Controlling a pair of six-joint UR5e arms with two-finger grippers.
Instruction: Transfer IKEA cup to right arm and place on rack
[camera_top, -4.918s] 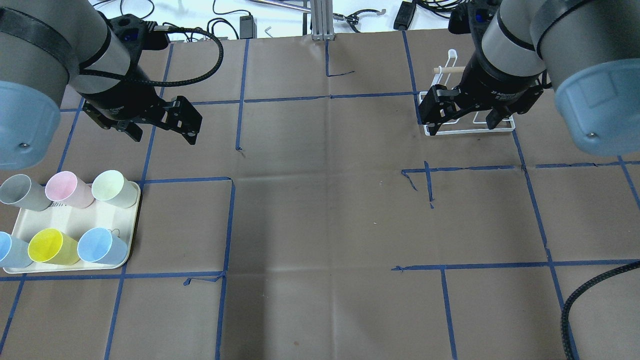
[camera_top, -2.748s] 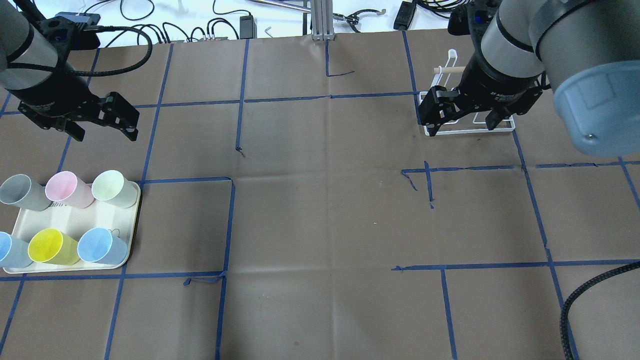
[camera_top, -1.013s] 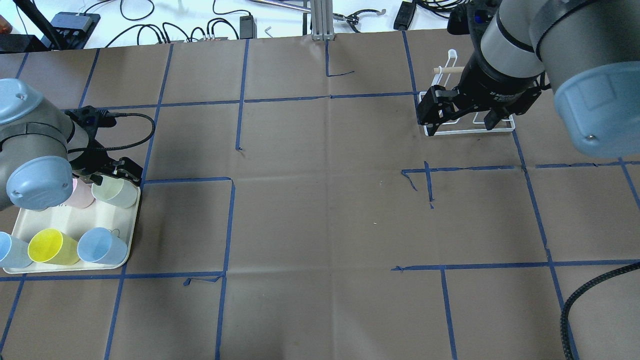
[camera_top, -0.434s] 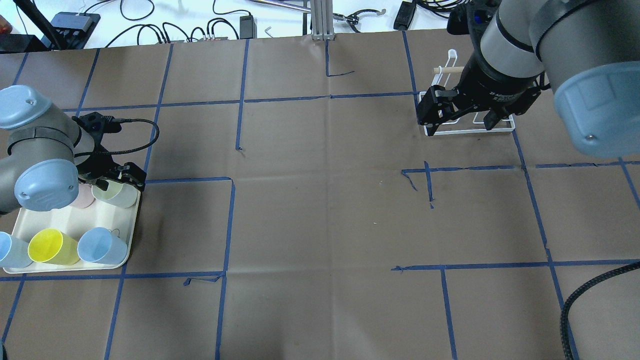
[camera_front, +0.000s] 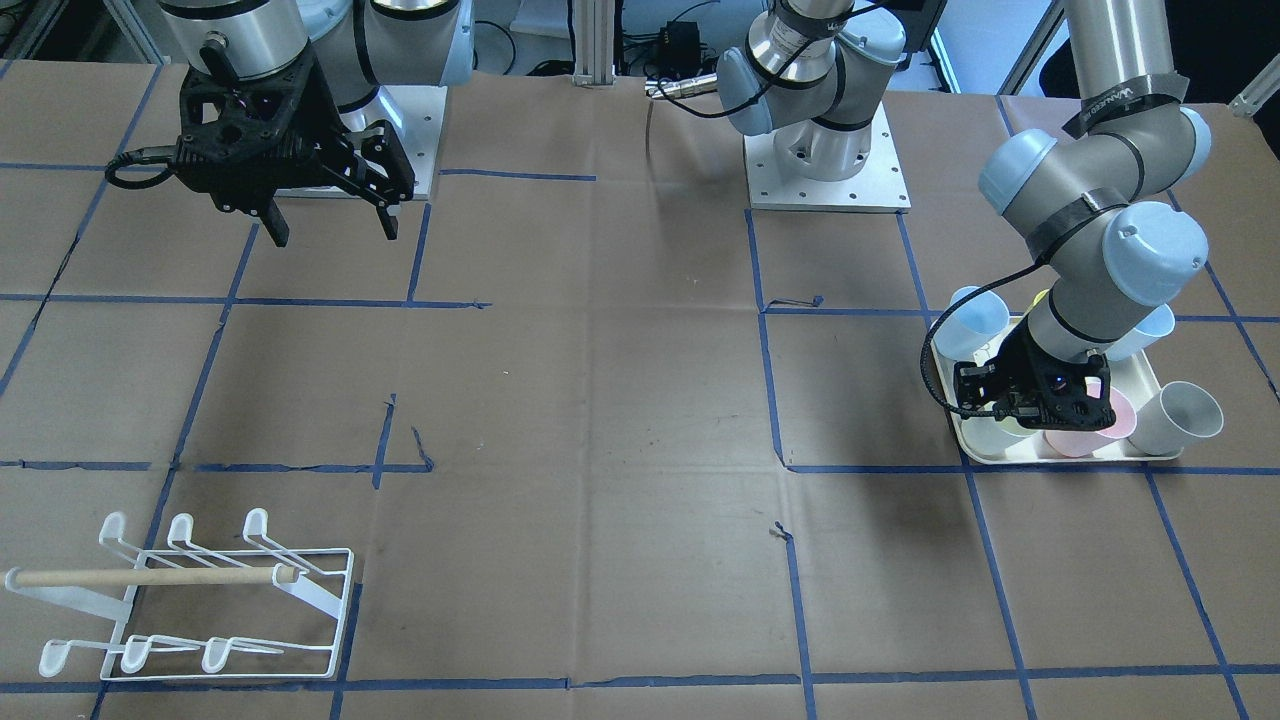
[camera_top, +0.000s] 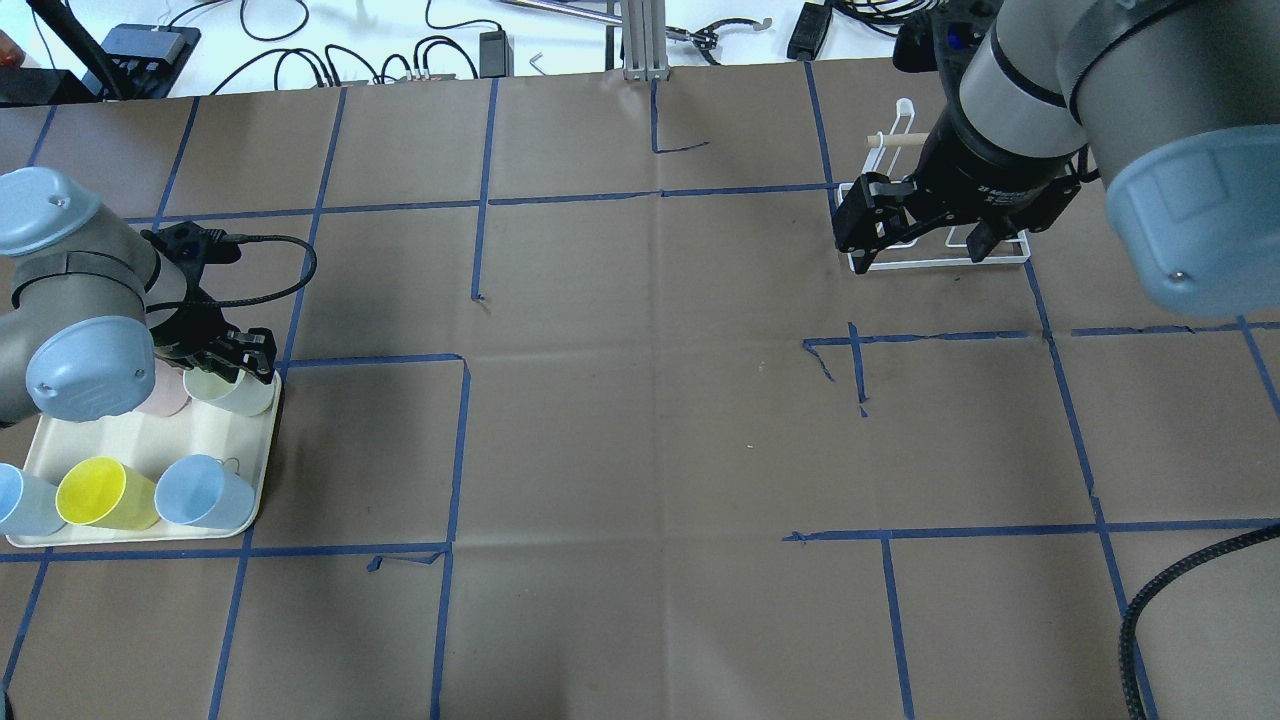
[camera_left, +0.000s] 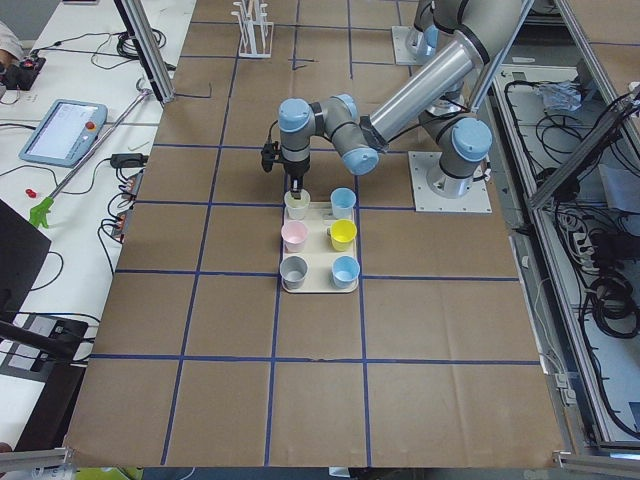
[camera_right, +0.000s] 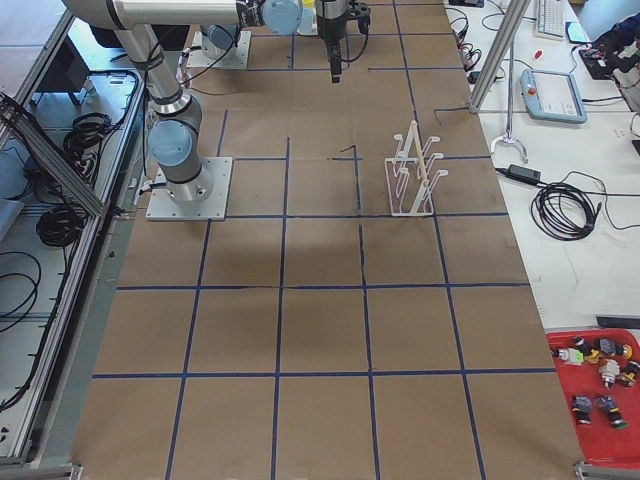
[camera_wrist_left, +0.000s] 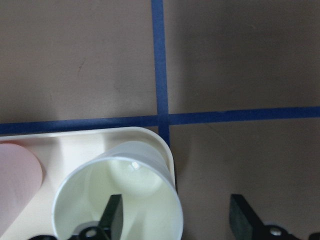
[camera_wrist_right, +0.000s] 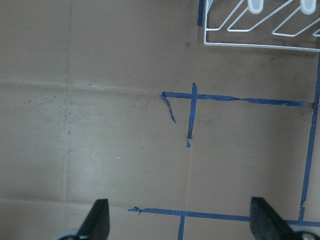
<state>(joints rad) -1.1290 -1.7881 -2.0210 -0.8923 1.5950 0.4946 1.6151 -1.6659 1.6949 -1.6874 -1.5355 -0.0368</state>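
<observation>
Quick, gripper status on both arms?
Left gripper: open, one finger inside the pale green cup, the other outside its wall.
Right gripper: open, holding nothing.

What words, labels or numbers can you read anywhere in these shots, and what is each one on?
"2F", followed by white print too blurred to read: on the black body of the right gripper.
White capitals that seem to begin "WA", the rest unreadable: on the black band around the left arm.
Nothing else is legible.
</observation>
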